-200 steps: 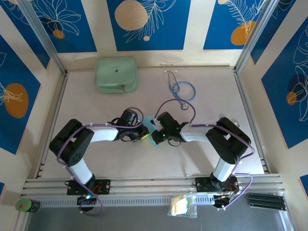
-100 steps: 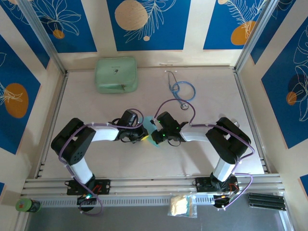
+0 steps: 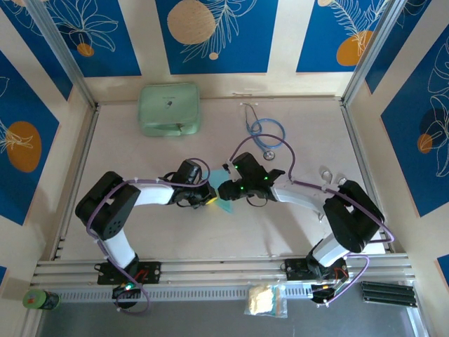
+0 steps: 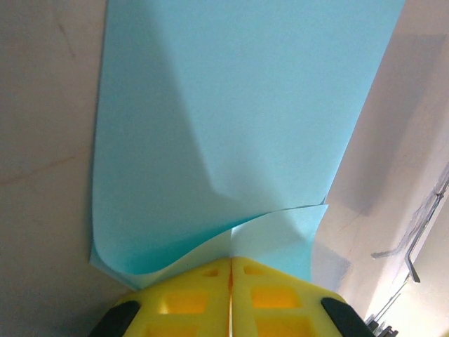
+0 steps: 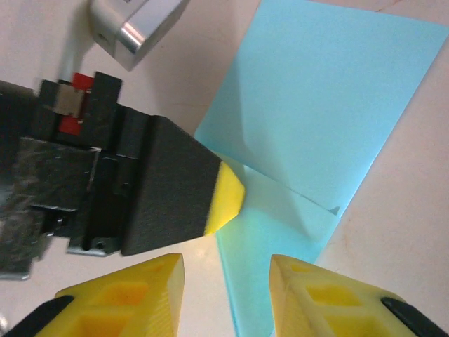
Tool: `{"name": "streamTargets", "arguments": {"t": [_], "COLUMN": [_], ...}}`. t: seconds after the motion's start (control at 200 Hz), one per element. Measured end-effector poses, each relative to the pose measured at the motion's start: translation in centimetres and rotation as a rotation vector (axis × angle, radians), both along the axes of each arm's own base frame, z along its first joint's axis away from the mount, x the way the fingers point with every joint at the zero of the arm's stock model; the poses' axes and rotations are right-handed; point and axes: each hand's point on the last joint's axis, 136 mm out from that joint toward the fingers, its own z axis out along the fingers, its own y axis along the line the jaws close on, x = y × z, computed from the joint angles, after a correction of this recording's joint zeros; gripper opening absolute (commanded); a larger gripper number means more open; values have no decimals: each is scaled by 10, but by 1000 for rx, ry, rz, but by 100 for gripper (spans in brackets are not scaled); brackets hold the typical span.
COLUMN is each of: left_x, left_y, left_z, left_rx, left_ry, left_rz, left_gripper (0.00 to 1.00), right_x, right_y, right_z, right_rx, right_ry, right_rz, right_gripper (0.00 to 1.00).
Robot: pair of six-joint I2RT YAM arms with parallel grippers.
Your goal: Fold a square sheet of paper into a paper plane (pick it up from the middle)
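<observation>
From above, both arms reach to the middle of the desk [image 3: 295, 232], and the sheet of paper [image 3: 225, 206] lies flat between the left gripper [image 3: 209, 196] and the right gripper [image 3: 226, 189].

At the left wrist, the left gripper [image 4: 231, 261] is clenched on the near edge of the sheet of paper [image 4: 238, 105], which curls up at the fingertips and stretches away across the desk.

At the right wrist, the right gripper [image 5: 226, 277] is released, its fingers apart above the near corner of the sheet of paper [image 5: 323, 105]; the left gripper [image 5: 228, 196] pinches the sheet's edge just ahead.
</observation>
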Motion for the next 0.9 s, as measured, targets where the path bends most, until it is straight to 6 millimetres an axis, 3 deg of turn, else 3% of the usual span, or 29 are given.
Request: {"name": "streamTargets", "arguments": {"t": [0.405, 0.9], "left_x": [0, 0], "left_y": [0, 0], "left_z": [0, 0], "left_rx": [1, 0], "left_ry": [1, 1], "left_rz": [1, 0], "left_gripper": [8, 8], "right_x": [-24, -30], "right_y": [1, 6], "right_z": [-29, -52], "right_rx": [-6, -33], "right_ry": [307, 402], "right_rz": [-27, -17], "right_gripper": [15, 11]}}
